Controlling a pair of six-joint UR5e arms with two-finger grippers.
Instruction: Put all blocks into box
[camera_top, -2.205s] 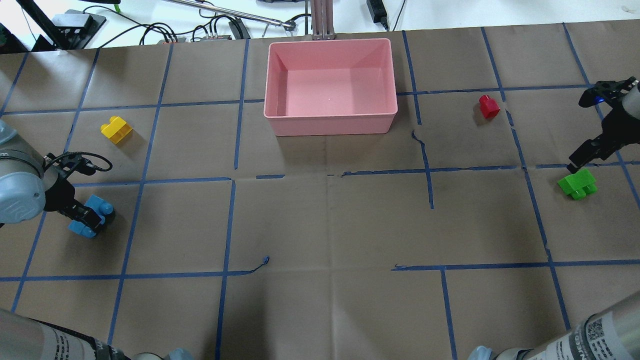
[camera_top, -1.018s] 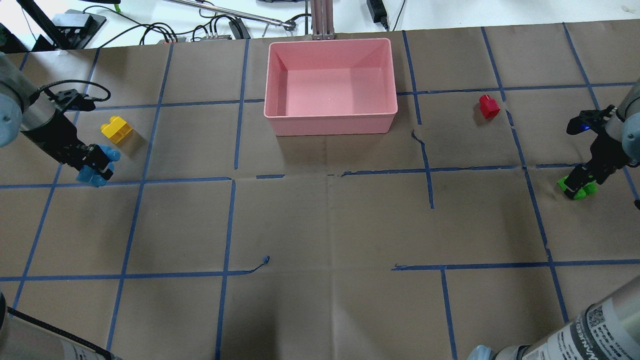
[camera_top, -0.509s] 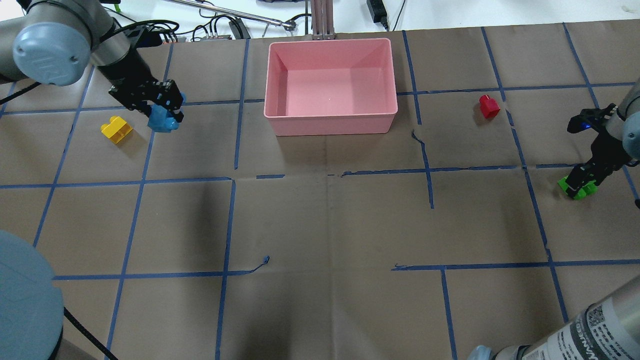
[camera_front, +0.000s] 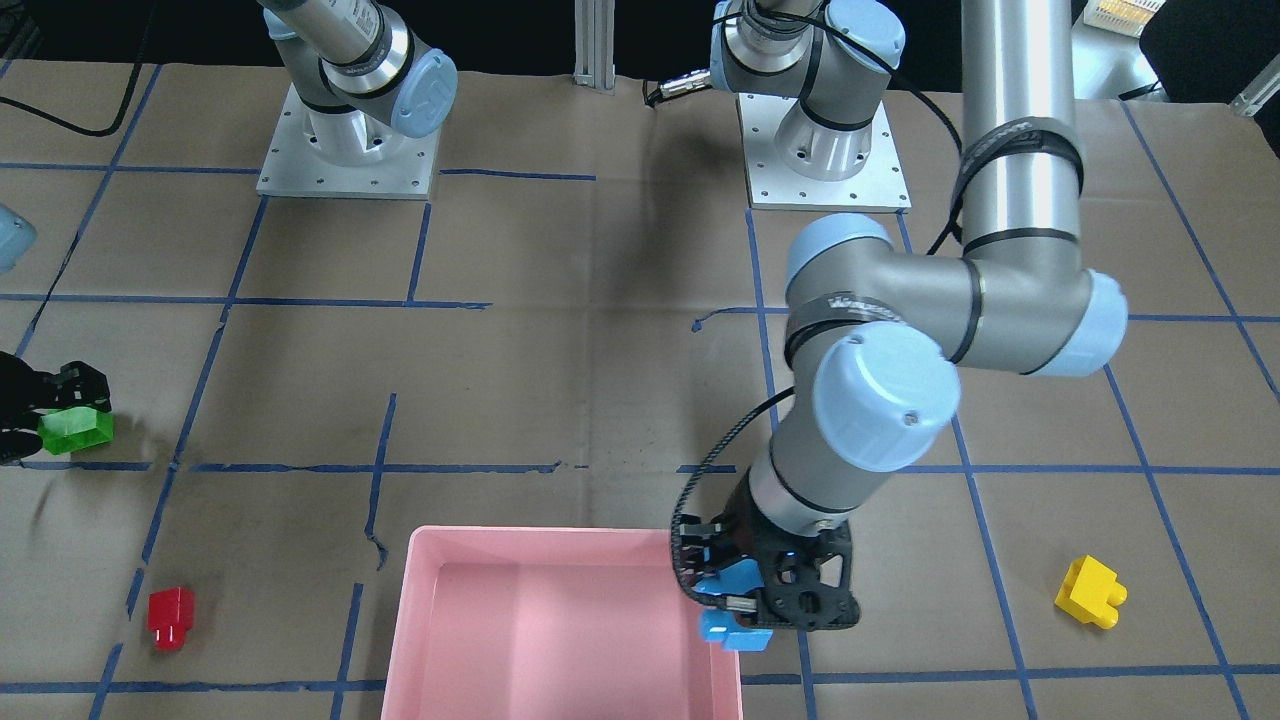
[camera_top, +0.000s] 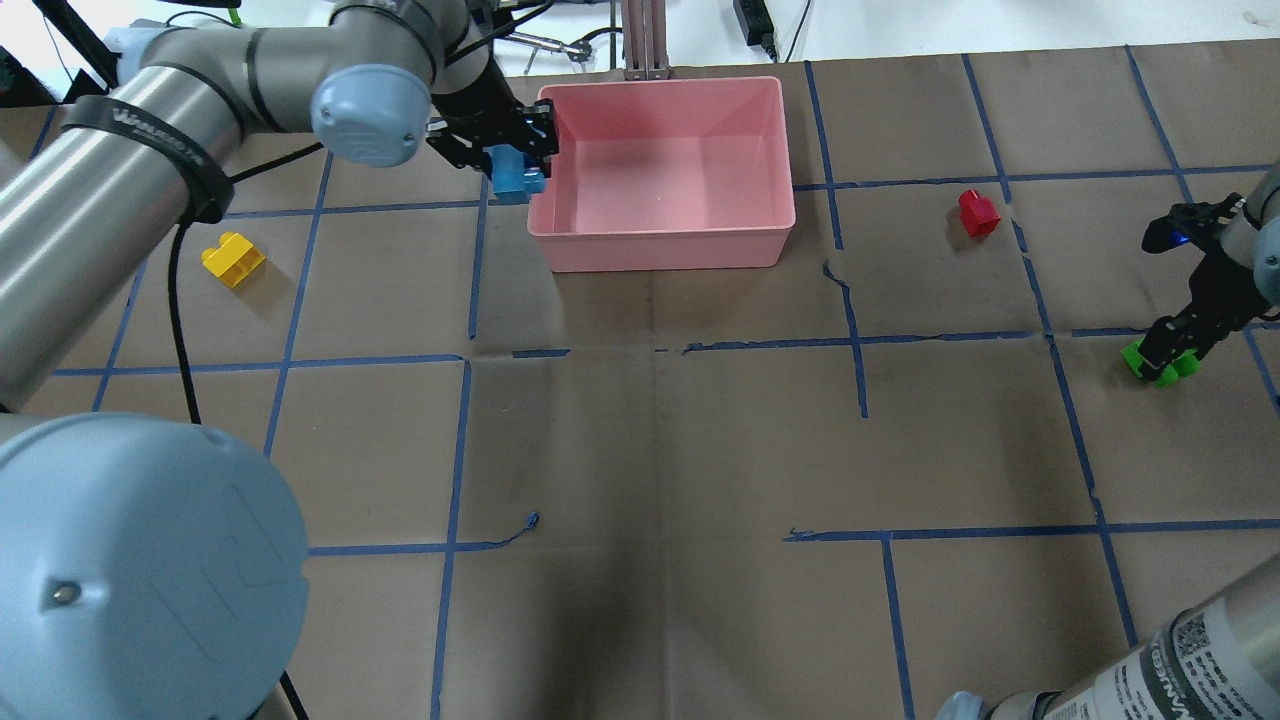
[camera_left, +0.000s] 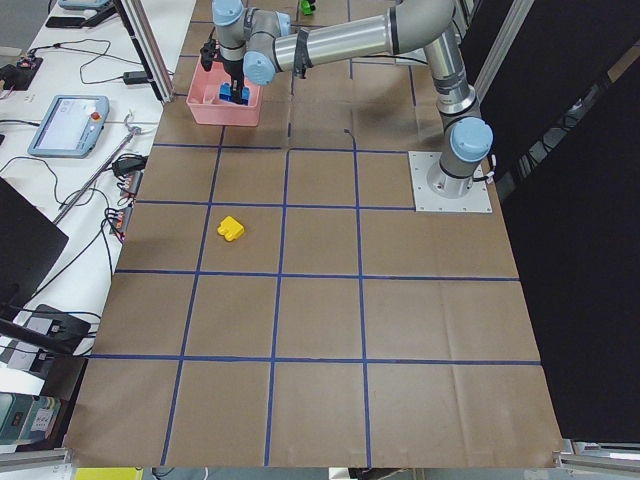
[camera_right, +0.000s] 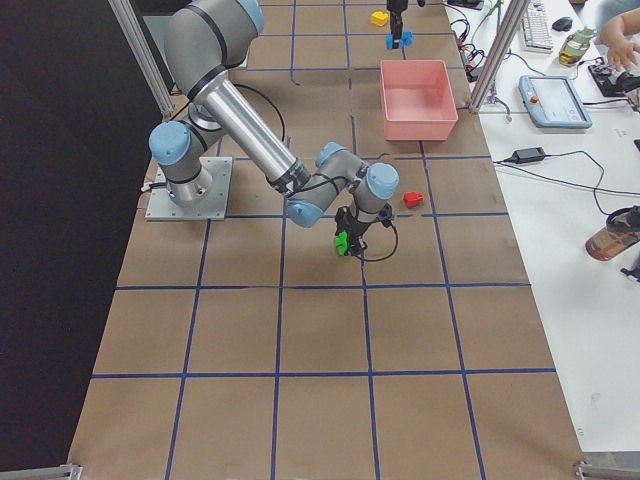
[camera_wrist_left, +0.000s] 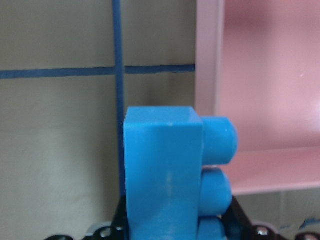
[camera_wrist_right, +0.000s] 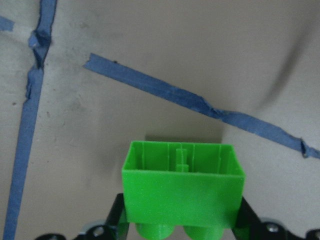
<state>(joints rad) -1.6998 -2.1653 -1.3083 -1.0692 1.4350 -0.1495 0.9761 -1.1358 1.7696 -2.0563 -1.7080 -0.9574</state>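
Note:
My left gripper (camera_top: 515, 165) is shut on the light-blue brick (camera_top: 512, 182) and holds it in the air at the left rim of the pink box (camera_top: 660, 250). In the left wrist view the blue brick (camera_wrist_left: 165, 170) has its studs toward the box wall (camera_wrist_left: 207, 75). My right gripper (camera_top: 1165, 352) is shut on the green brick (camera_top: 1160, 366) at the table's right edge, low over the paper. The green brick (camera_wrist_right: 182, 197) casts a shadow below it. The yellow brick (camera_top: 233, 259) lies at the left. The red brick (camera_top: 978, 213) lies right of the box. Nothing lies in the box.
Brown paper with a blue tape grid covers the table. Cables and a metal post (camera_top: 645, 40) sit behind the box's far rim. The left arm's long link (camera_top: 150, 150) stretches over the table's left side above the yellow brick.
My left arm carried the blue brick from the table's left side, past the yellow brick, to the box's left rim. My right gripper came down and shut on the green brick, shifting it slightly.

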